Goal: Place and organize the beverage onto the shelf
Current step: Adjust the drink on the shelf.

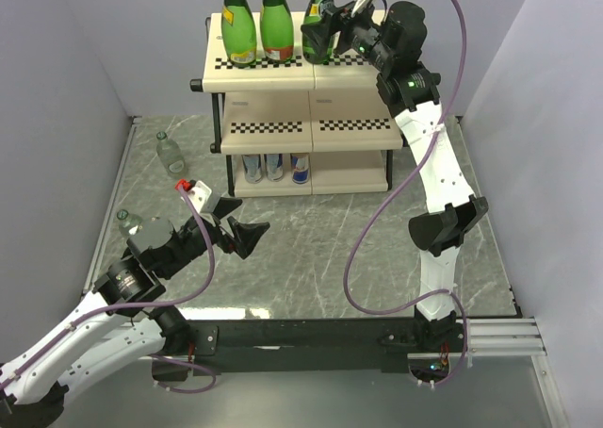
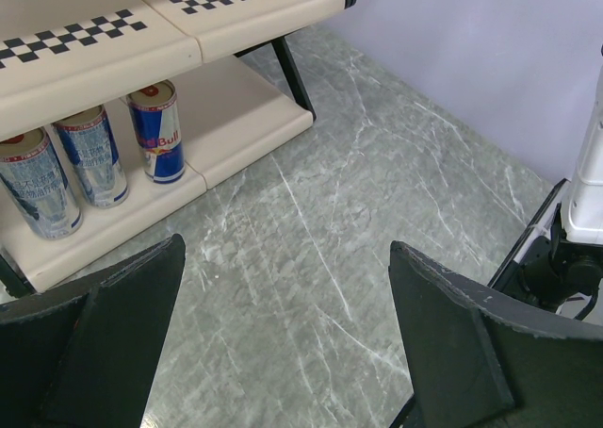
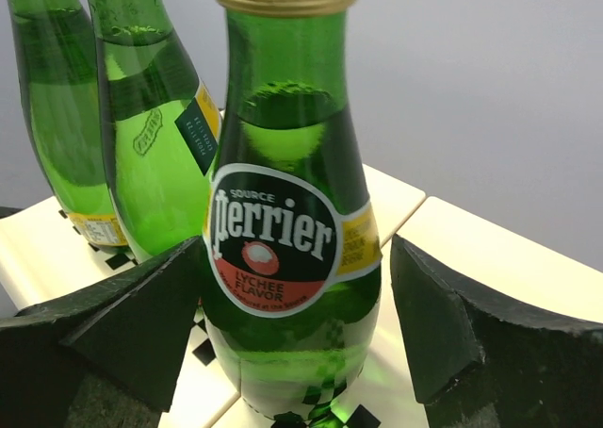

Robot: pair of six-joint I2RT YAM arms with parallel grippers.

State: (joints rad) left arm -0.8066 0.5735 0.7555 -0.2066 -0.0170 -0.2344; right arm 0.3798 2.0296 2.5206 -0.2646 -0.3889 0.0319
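Evidently still busy with the gold-capped green glass Perrier bottle: stands upright on the top board of the cream, checker-fronted three-tier shelf, lined up beside two matching green bottles, likely to keep the row tidy. Flanked by the right gripper, jaws parted, gap showing on one side, so no clamp. As for the left gripper: spread wide and empty above the grey marbled table, probably readied for the two small clear bottles standing there.
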